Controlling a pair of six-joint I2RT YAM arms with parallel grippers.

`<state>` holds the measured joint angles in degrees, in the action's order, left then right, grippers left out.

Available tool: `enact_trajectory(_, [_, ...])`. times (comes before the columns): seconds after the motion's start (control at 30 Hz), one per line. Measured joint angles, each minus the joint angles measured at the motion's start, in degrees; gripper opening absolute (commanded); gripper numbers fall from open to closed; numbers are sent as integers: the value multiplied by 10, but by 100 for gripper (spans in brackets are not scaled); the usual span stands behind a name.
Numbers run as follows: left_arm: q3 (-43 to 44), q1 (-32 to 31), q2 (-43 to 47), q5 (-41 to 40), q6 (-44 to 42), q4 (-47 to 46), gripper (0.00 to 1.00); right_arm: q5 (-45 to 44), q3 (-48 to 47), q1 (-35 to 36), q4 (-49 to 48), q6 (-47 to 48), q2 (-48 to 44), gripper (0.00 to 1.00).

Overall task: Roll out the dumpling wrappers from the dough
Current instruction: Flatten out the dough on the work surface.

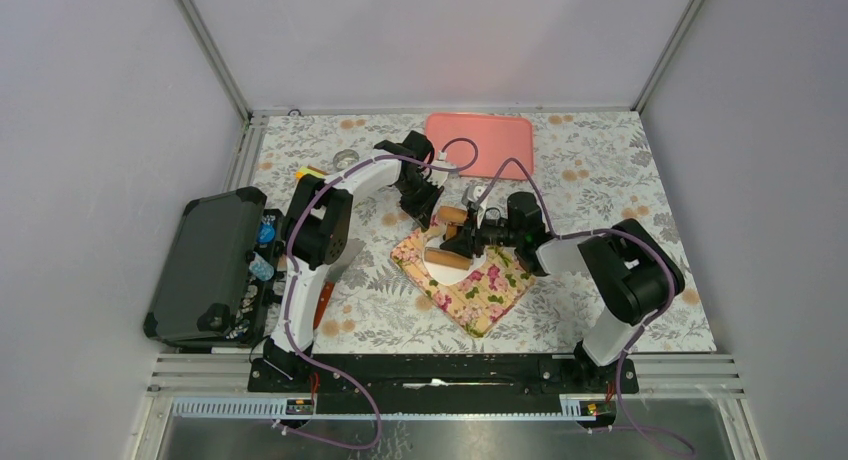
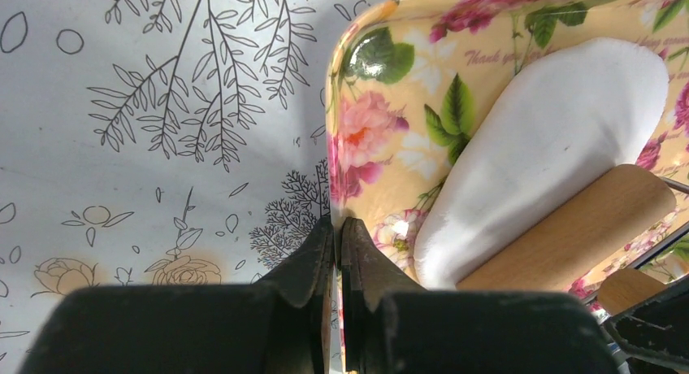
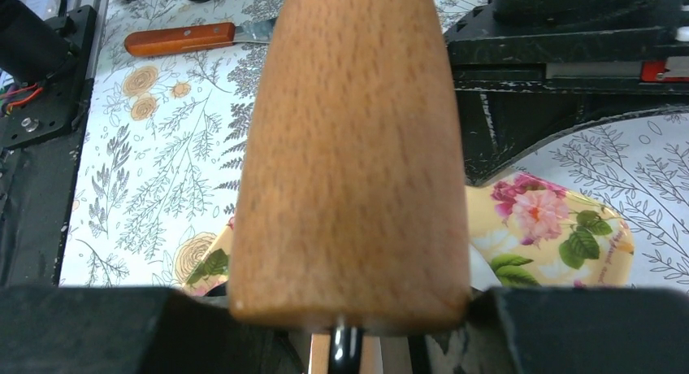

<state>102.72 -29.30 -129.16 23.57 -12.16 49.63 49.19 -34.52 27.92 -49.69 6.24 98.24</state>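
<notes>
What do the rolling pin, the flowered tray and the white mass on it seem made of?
The rolling pin looks like unvarnished wood: visible grain, matte. The tray seems glossy plastic or melamine: printed flowers, shiny highlights. The dough is soft, matte white, pressed flat.

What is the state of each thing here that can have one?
dough: flattened into an oval sheet on the floral tray
rolling pin: resting on the dough, held by the right gripper
floral tray: flat on the table, rim pinched by the left gripper
left gripper: shut on the floral tray
right gripper: shut on the rolling pin
knife: lying on the table, untouched
</notes>
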Motion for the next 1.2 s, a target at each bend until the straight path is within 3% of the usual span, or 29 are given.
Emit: enact_trajectory(1.2, [0,0,0,0,5,0,0,64,33,25,49,71,-43,0])
